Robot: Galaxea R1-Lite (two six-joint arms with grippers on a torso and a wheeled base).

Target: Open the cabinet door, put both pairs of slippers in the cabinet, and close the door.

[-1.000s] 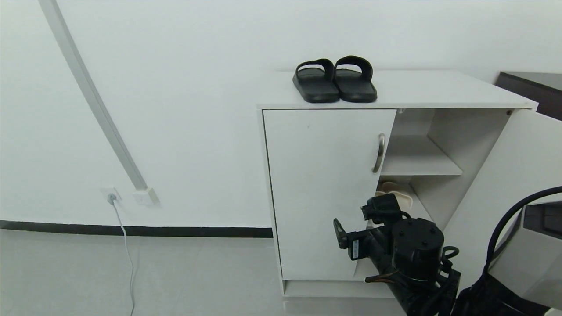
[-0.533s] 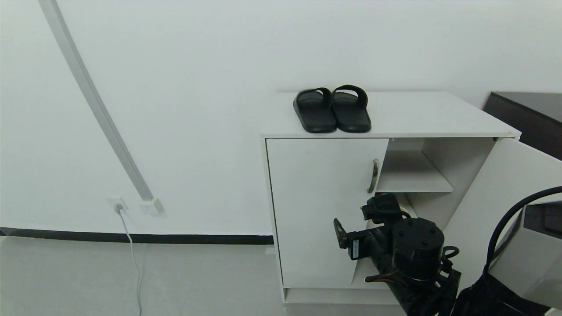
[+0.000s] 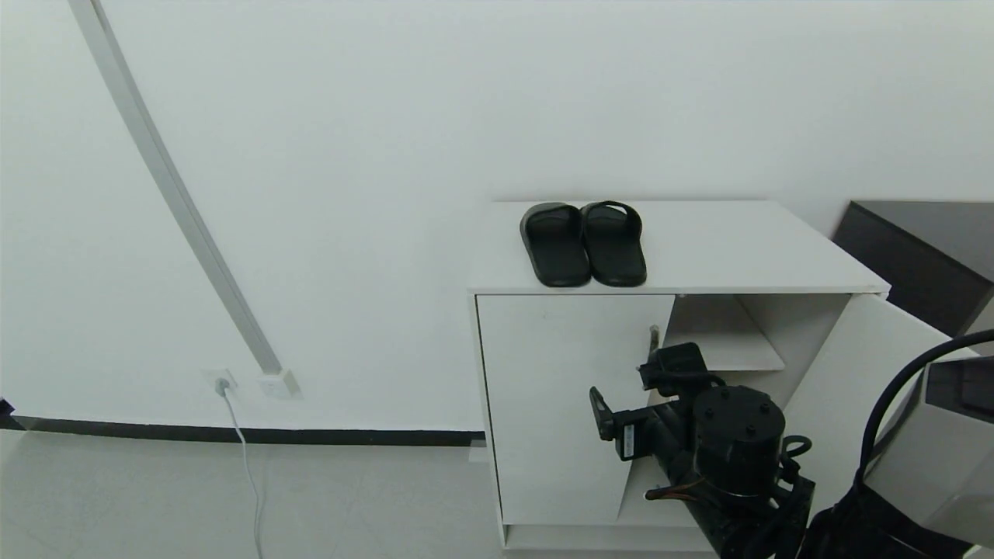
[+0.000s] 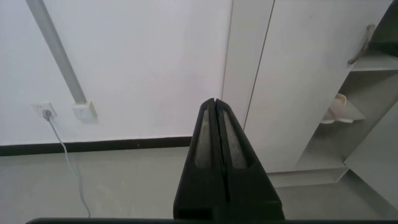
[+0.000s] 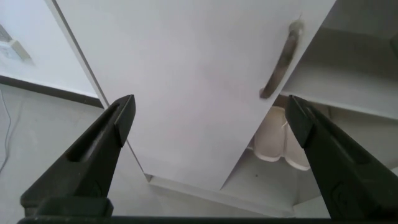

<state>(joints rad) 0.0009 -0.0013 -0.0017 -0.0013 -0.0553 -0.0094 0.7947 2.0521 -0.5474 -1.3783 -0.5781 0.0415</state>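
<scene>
A pair of black slippers [image 3: 584, 243] lies side by side on top of the white cabinet [image 3: 722, 248]. The cabinet's left door [image 3: 559, 388] is closed, with a metal handle [image 5: 280, 59] at its edge. Its right door [image 3: 846, 388] stands swung open. A pair of beige slippers [image 5: 280, 146] rests on the lower shelf inside, also seen in the left wrist view [image 4: 339, 109]. My right gripper [image 5: 210, 102] is open in front of the closed left door, holding nothing. My left gripper [image 4: 215, 106] is shut and empty, off to the cabinet's left.
A dark piece of furniture [image 3: 916, 256] stands right of the cabinet. A white conduit [image 3: 178, 202] runs slantwise down the wall to a socket with a plugged cable [image 3: 224, 384]. Bare grey floor [image 3: 233, 505] lies left of the cabinet.
The whole head picture has shifted: the cabinet and slippers sit lower in it and more of the cabinet top shows, so the camera has moved. The right arm keeps its place in the picture.
</scene>
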